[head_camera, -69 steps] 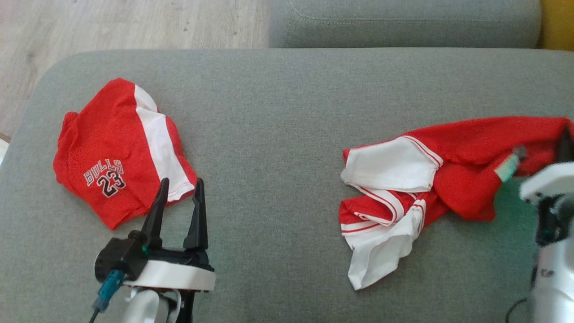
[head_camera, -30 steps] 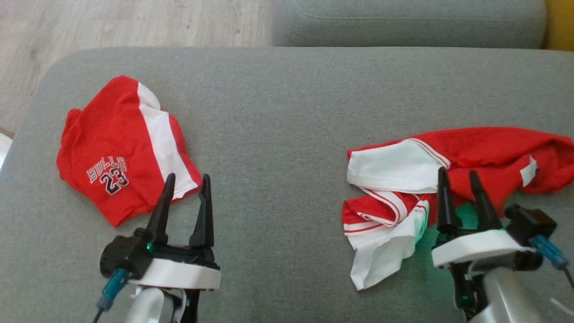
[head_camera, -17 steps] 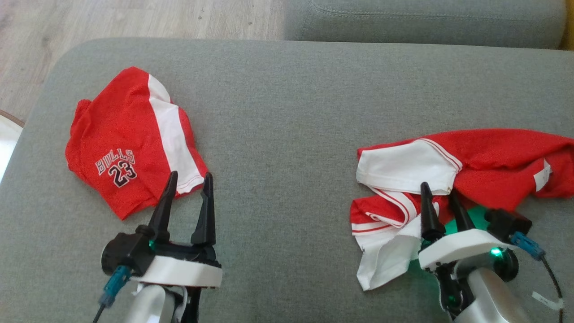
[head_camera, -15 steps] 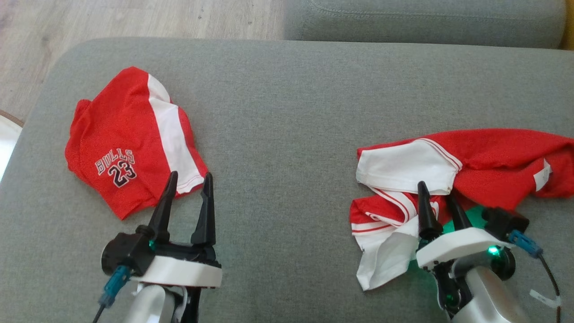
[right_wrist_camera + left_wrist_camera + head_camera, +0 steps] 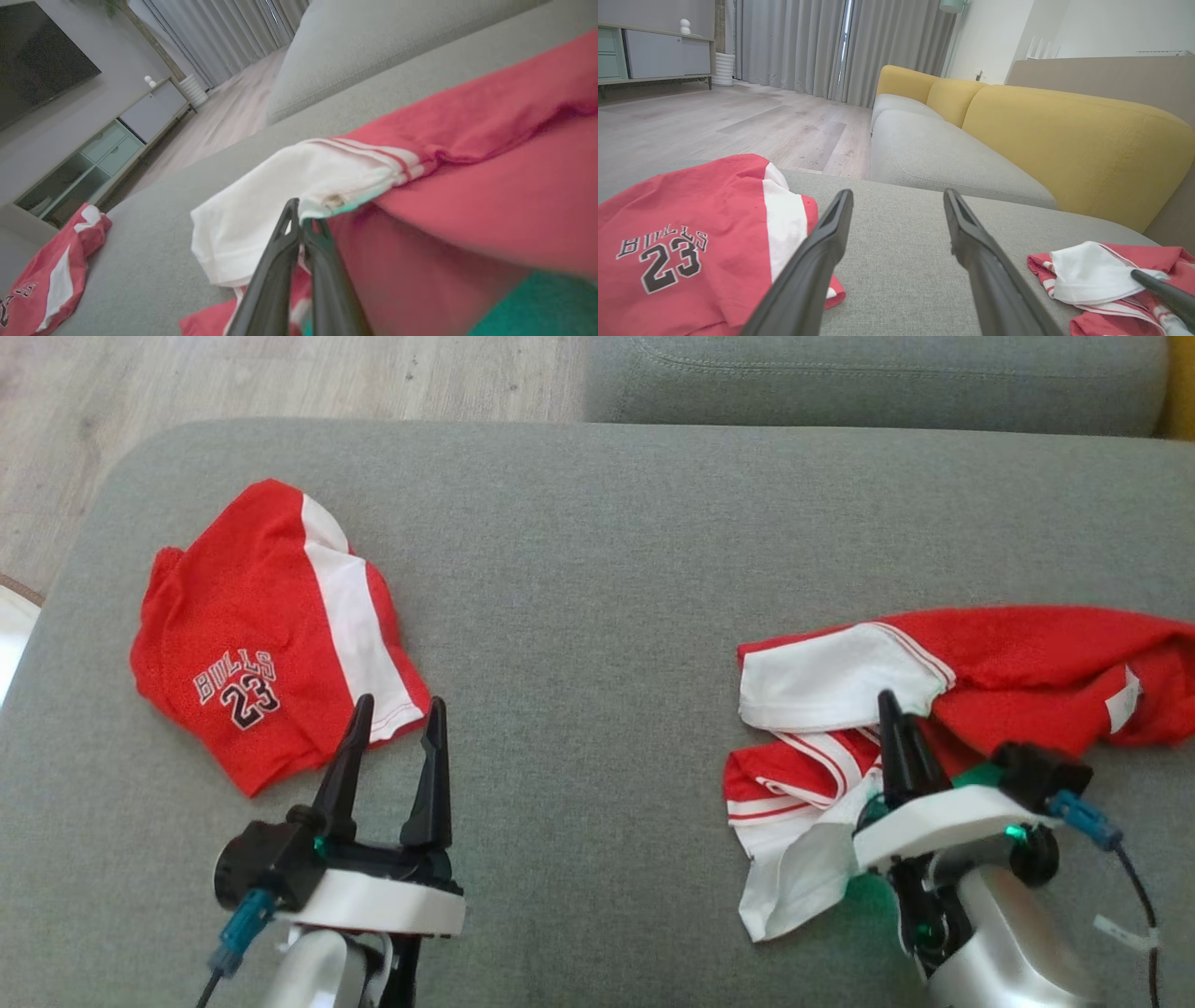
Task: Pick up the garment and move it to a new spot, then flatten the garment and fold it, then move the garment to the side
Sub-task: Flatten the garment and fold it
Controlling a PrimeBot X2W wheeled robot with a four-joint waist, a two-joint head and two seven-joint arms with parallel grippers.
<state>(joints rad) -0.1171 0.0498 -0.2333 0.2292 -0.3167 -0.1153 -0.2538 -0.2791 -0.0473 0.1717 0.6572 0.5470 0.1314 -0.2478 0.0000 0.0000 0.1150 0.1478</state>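
Ottoman cushion (image 5: pixel 597 569) carries the crumpled garment (image 5: pixel 1018 653) at its right and a folded jersey (image 5: pixel 243 644) at its left. Right tool (image 5: pixel 894 709) is pinched closed at the white sleeve (image 5: pixel 822 686), on its near hem; so thin a bite could slip on lifting. Its wrist view shows the tips meeting, but whether cloth lies between them I cannot tell. Left tool (image 5: pixel 400 702) gapes empty.

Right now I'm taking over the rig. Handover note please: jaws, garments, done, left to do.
Left gripper: jaws open, empty, tips by the near edge of the folded BULLS 23 garment.
Right gripper: jaws shut on a fold of the crumpled jersey, at its white panel's lower edge.
Jersey: bunched on the right side of the grey cushion, not lifted yet.
Done: grasp made, as far as the views show.
Left: lift, move to a new spot, flatten, fold, set aside.
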